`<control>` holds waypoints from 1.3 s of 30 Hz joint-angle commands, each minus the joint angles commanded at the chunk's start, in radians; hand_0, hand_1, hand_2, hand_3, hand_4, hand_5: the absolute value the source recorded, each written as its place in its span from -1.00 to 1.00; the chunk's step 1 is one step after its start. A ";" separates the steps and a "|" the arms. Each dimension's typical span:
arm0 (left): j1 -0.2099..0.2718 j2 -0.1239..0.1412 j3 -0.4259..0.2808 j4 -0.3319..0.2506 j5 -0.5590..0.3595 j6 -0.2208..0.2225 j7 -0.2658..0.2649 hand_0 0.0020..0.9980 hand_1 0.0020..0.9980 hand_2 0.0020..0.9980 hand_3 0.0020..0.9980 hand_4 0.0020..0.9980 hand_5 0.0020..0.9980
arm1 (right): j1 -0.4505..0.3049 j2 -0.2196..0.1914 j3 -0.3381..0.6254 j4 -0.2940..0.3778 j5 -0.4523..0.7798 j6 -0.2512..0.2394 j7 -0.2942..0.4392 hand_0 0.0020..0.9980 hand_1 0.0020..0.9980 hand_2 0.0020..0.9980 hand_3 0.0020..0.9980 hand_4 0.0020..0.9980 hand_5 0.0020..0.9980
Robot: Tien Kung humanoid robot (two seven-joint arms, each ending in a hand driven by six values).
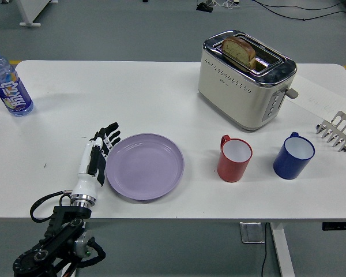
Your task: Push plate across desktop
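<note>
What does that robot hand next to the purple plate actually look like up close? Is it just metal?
Not just metal. The left hand has five jointed black fingers and a white shell over its back. A shiny silver ring forms the wrist, and below it the arm is chunky black machinery with a black cable looping out beside it. A small green spot shows low on the arm.

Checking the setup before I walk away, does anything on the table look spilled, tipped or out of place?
Nothing stands out. The purple plate, red mug, blue mug, bottle and toaster all sit upright and nothing has spilled. The left robot hand is moving right, on its edge, at the plate's left rim.
</note>
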 joint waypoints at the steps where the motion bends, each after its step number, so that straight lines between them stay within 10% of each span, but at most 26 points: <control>1: -0.001 0.000 0.004 0.000 0.000 0.000 0.000 0.60 0.71 0.75 0.55 -0.02 1.00 | 0.000 0.000 0.000 0.000 0.000 0.000 0.000 0.37 0.38 0.57 0.45 -0.29 -0.34; 39: -0.020 0.005 0.134 -0.026 -0.038 0.001 -0.004 0.60 0.70 0.74 0.55 0.00 1.00 | 0.006 -0.003 -0.004 0.000 -0.001 0.000 0.001 0.38 0.38 0.57 0.45 -0.28 -0.34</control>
